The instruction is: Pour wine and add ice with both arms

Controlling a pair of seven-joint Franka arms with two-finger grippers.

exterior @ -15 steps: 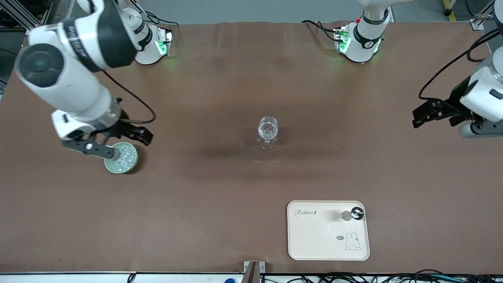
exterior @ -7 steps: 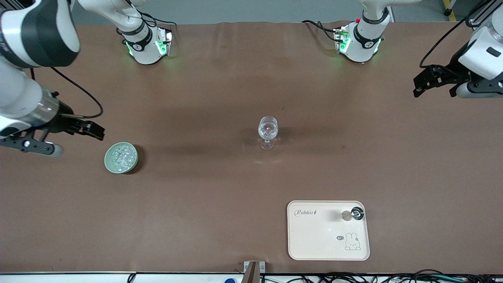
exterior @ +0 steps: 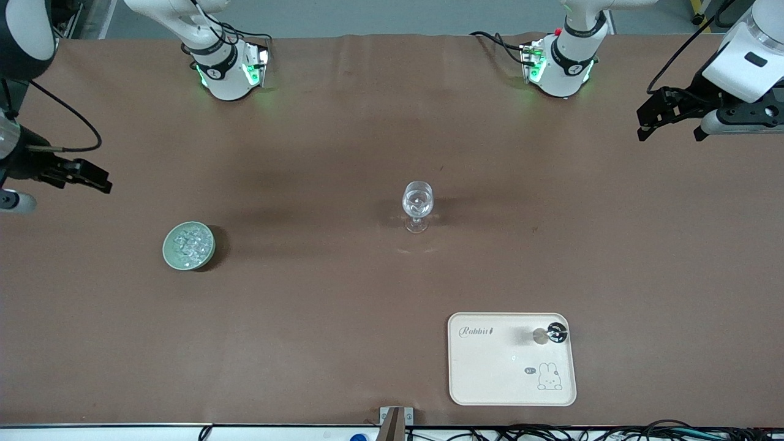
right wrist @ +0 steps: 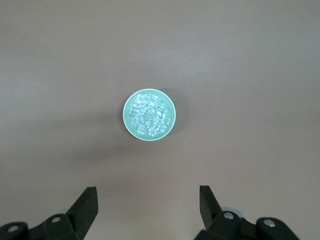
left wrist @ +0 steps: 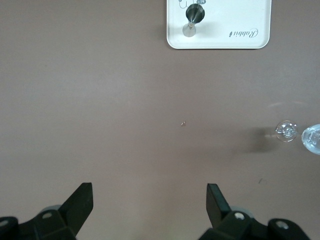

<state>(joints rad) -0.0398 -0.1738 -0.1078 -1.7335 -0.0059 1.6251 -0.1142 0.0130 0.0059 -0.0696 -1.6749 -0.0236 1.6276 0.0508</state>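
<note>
A clear stemmed glass [exterior: 418,205] stands upright mid-table; it also shows in the left wrist view [left wrist: 287,131]. The ice [exterior: 188,244] fills a pale green bowl [exterior: 166,251] toward the right arm's end. The right wrist view shows the ice [right wrist: 149,113] and the bowl [right wrist: 126,117] from above. My right gripper [exterior: 98,177] is open and empty over bare table at that end, its fingers [right wrist: 86,202] wide apart. My left gripper [exterior: 643,122] is open and empty over the left arm's end, fingers [left wrist: 82,197] spread. No bottle is in view.
A cream tray [exterior: 490,367] with a rabbit print lies near the front edge; it shows in the left wrist view [left wrist: 225,20] too. A small black and silver stopper [exterior: 554,333] rests on it. Both arm bases stand along the table's back edge.
My right gripper has left the bowl and drawn away toward the right arm's end of the table. My left gripper has moved toward the bases. Glass, bowl and tray have not moved.
</note>
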